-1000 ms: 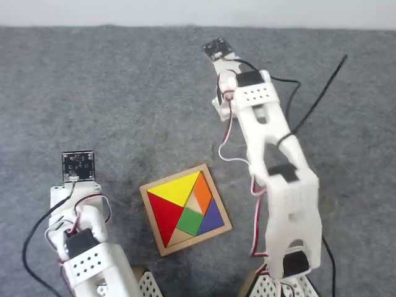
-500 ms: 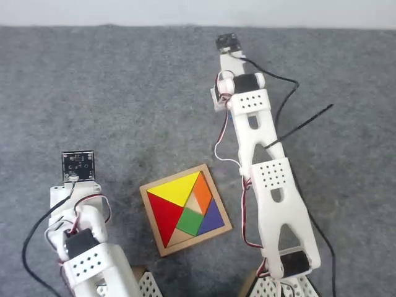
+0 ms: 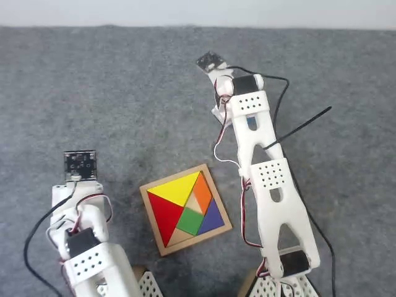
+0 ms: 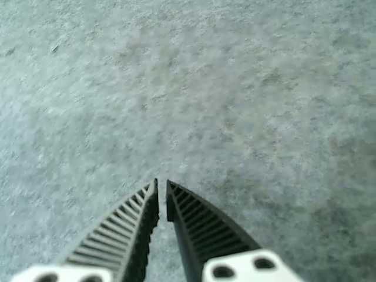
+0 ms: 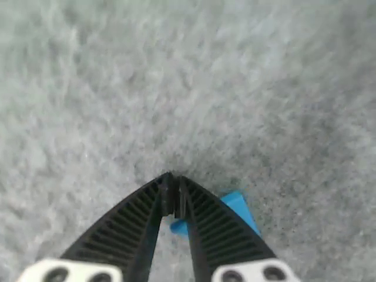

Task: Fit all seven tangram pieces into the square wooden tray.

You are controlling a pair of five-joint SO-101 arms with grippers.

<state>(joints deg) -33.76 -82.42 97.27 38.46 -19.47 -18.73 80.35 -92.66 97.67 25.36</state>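
We count 1 tray [image 3: 152, 221] between the left arm [image 3: 86, 253] and right arm [image 3: 272, 185], holding 5 coloured pieces [image 3: 173, 189]. The left gripper [image 4: 161, 183] and right gripper [image 5: 172, 179] are both clenched, empty (the right wrist view adds 1 blue piece [image 5: 238, 205] beneath that gripper).

A grey felt mat [image 3: 124, 93] with a fuzzy, mottled nap covers the tabletop. Beyond the mat's far edge runs 1 pale, plain strip [image 3: 185, 12]; whether it is wall or bare surface cannot be told. Near the mat's middle sits a slightly darker patch [image 3: 133, 162]. Light falls soft and even across the mat.
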